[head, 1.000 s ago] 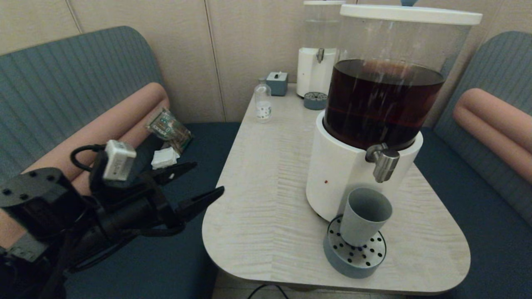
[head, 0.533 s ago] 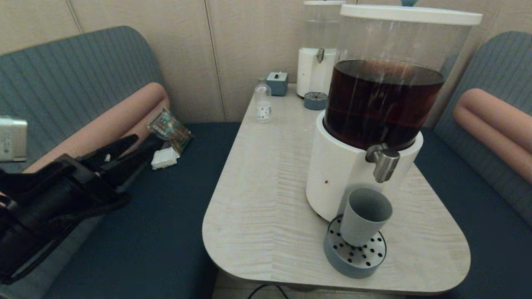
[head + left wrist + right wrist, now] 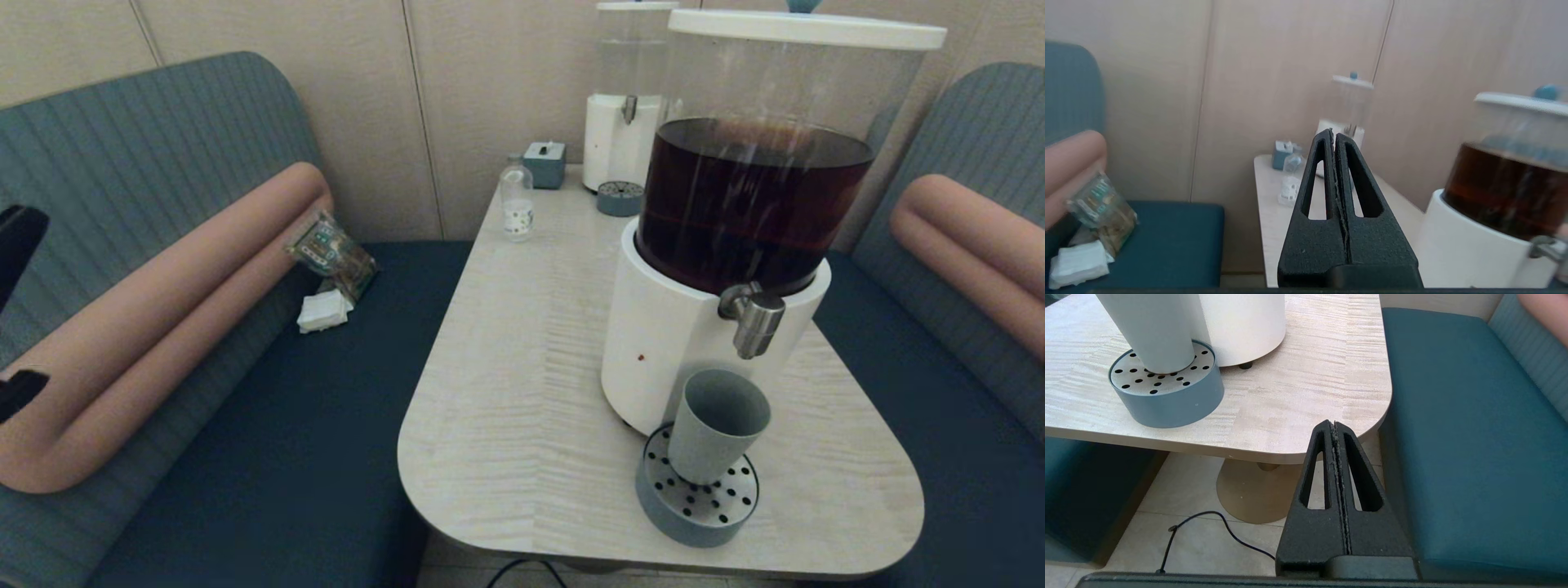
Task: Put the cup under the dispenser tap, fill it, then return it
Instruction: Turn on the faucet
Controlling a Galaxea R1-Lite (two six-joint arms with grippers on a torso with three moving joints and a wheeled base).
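Grey-blue cup (image 3: pixel 717 425) stands upright on the perforated drip tray (image 3: pixel 698 500) under the dispenser tap (image 3: pixel 753 318); dark brown liquid fills the dispenser (image 3: pixel 751 204). Left gripper (image 3: pixel 1334 136) and right gripper (image 3: pixel 1333 426) both clenched, empty.

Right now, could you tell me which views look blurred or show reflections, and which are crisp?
Left wrist view: background smeared, dark-liquid dispenser and snack packet soft, the shut left gripper sharp. Head view: crisp, pale streaks reflected on the dispenser tank. Right wrist view: sharp, cup and drip tray evenly lit.
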